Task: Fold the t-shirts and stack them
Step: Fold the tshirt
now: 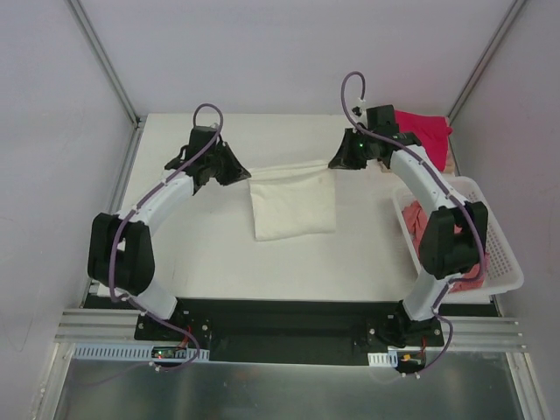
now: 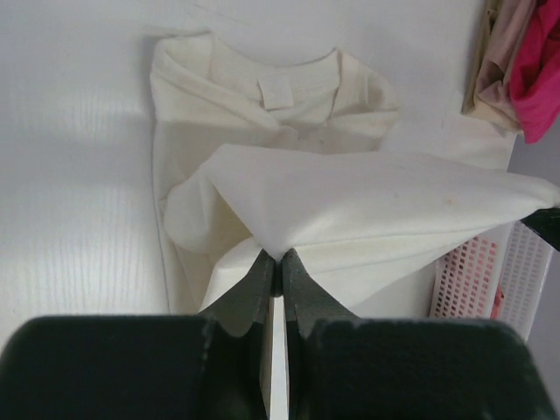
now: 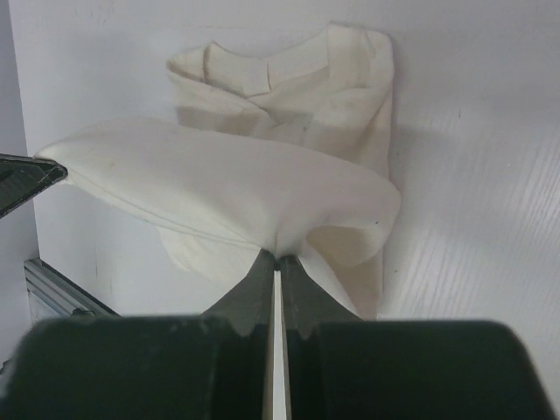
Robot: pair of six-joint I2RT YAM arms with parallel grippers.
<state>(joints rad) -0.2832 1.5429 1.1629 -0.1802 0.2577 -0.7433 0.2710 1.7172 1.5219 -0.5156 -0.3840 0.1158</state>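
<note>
The cream t-shirt [image 1: 293,206] lies partly folded mid-table, its far edge lifted and stretched between both grippers. My left gripper [image 1: 234,171] is shut on the shirt's left far corner; in the left wrist view the jaws [image 2: 278,260] pinch the cream cloth [image 2: 367,206], collar and tag beyond. My right gripper [image 1: 343,162] is shut on the right far corner; in the right wrist view it [image 3: 278,258] pinches the cloth [image 3: 219,179]. A magenta-red t-shirt [image 1: 423,129] lies at the far right. A salmon-pink t-shirt [image 1: 418,223] sits in the basket.
A white slotted plastic basket [image 1: 499,241] stands at the right edge, beside the right arm; it also shows in the left wrist view [image 2: 477,276]. A tan garment [image 2: 494,61] and magenta cloth [image 2: 535,70] lie past it. Booth walls stand close on three sides.
</note>
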